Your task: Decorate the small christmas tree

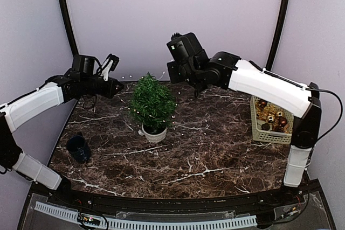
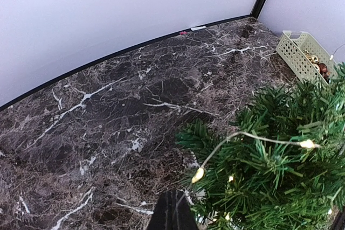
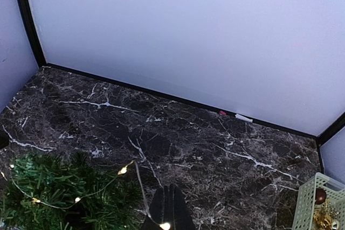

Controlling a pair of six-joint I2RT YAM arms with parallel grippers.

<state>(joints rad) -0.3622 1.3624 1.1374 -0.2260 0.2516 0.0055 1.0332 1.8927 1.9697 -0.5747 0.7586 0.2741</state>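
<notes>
Tabletop [image 1: 215, 160] of dark veined marble fills the overhead view, with the small christmas tree [image 1: 153, 102] upright in its white pot [image 1: 154, 134] near the middle. A beige basket [image 1: 271, 120] of baubles sits well to the right of the tree and a dark cup [image 1: 78, 148] lies to its left. The left gripper [image 1: 117, 85] hangs just left of the treetop and the right gripper [image 1: 197, 91] just right of it, both closed. From the left wrist, the closed fingertips [image 2: 172, 211] sit beside the tree's branches, which carry a lit string of lights [image 2: 253, 136]; the wire seems to be pinched between them. From the right wrist, the closed fingertips [image 3: 170, 206] hover right of the tree, the wire runs up to them with a bulb glowing there, but whether it is pinched I cannot tell.
</notes>
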